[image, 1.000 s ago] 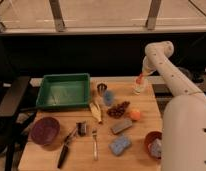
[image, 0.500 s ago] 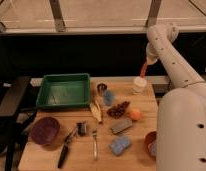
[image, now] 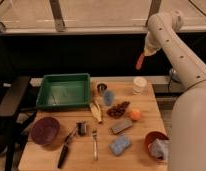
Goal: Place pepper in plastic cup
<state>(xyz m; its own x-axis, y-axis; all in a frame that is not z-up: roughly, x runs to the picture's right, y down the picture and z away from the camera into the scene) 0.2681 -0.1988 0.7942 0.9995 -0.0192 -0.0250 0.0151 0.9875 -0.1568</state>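
My gripper is high above the back right of the wooden table, shut on the slim orange-red pepper, which hangs down from it in front of the dark background. The pepper is well above the whitish translucent cup. The small light-blue plastic cup stands upright near the table's middle, left of and below the gripper, next to a small dark metal cup.
A green tray sits at the back left. A banana, grapes, a round orange fruit, a grey block, a blue sponge, a fork, a maroon bowl and a red bowl lie nearer the front.
The arm has risen from near the whitish cup, carrying the pepper upward and clear of the table.
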